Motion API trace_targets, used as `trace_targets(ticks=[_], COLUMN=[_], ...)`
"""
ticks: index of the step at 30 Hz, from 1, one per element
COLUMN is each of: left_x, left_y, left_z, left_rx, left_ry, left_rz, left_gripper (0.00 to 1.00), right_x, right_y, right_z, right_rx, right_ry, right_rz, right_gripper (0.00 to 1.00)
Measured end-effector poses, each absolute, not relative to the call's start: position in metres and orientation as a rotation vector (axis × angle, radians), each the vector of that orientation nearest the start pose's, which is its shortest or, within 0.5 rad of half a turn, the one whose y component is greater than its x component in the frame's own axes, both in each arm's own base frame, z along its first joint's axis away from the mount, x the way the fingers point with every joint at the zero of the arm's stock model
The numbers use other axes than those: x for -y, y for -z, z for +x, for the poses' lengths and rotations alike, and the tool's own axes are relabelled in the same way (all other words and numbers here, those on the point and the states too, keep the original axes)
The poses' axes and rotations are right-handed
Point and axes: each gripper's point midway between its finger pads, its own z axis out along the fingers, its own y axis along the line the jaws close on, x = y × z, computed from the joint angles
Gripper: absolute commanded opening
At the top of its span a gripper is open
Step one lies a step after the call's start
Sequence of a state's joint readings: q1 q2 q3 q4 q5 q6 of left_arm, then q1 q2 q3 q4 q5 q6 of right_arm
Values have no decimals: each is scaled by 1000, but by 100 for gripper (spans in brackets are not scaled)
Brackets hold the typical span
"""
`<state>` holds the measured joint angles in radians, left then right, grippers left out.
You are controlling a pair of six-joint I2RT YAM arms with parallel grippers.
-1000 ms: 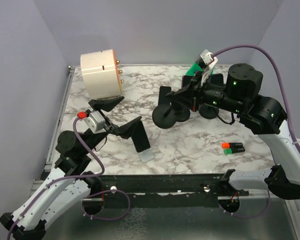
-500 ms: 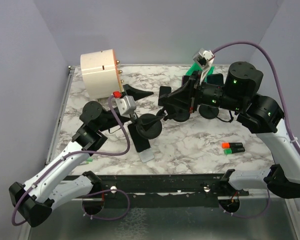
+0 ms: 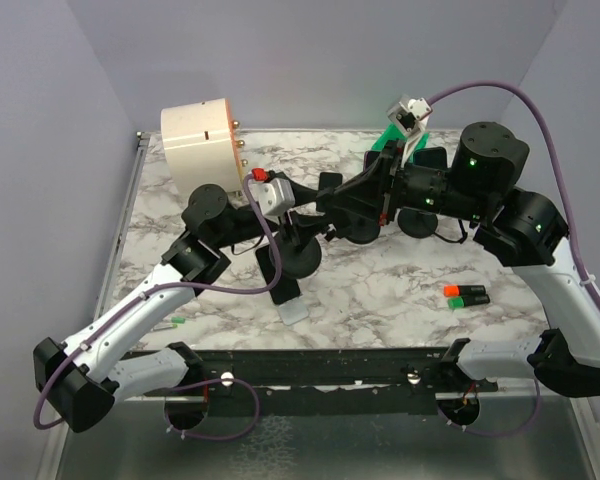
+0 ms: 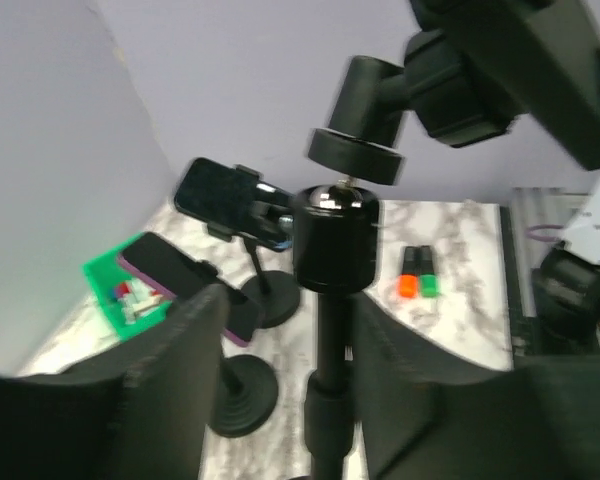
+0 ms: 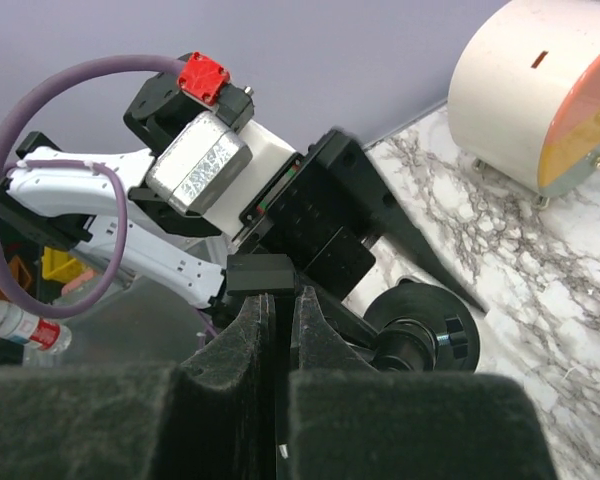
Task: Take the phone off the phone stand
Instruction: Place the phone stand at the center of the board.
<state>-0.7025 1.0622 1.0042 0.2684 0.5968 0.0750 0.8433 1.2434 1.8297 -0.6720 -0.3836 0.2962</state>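
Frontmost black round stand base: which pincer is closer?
Left. Left pincer straddles its pole above that base; right pincer sits higher, at the stand's top.

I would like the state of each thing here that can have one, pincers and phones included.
stand: upright, gripped at its top.
left pincer: open, fingers either side of the stand's pole.
right pincer: shut on the stand's top.
black phone: lying flat on the table.
rear phone: clamped on the rear stand.
purple-cased phone: mounted on the side stand.
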Motion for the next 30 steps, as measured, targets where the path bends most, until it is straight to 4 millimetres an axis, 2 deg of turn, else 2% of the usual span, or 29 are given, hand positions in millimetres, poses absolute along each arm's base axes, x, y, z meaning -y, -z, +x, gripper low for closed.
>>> trace_targets(ticks=[2,4,5,6,8,11,15,21,25,30], left_x=[311,314,315,316,317,315,309,290,283,276], left_y=[-392,-390,-390,-389,-391,-392,-393,-414,-418,-410], left_z=[216,215,213,212,212,216,235,273,305,358], left_rx=[-1074,-1072,-1070,-1067,-1057,-1075,-1129,-1145,-1172,-1223], left_ry=[931,939,947,952,947,933,861,715,643,568], left_rz=[1009,1020,1028,1035,1040,1016,923,703,589,462], left_gripper=[26,5,0,0,0,0,0,0,0,0], right_x=[-301,-301,-300,-300,-301,-300,-285,-256,-239,-225], right_y=[-490,-490,-490,-490,-492,-501,-511,-526,-517,-500], right_z=[164,165,165,165,166,166,159,149,147,144], right_rx=[-1610,-1610,-1607,-1605,-1594,-1549,-1466,-1365,-1337,-1313], right_ry=[-1161,-1161,-1157,-1156,-1153,-1160,-1138,-1095,-1061,-1034], right_rz=[-779,-778,-779,-780,-778,-769,-739,-665,-614,-571], right_gripper=[0,0,0,9,50,97,100,100,100,100])
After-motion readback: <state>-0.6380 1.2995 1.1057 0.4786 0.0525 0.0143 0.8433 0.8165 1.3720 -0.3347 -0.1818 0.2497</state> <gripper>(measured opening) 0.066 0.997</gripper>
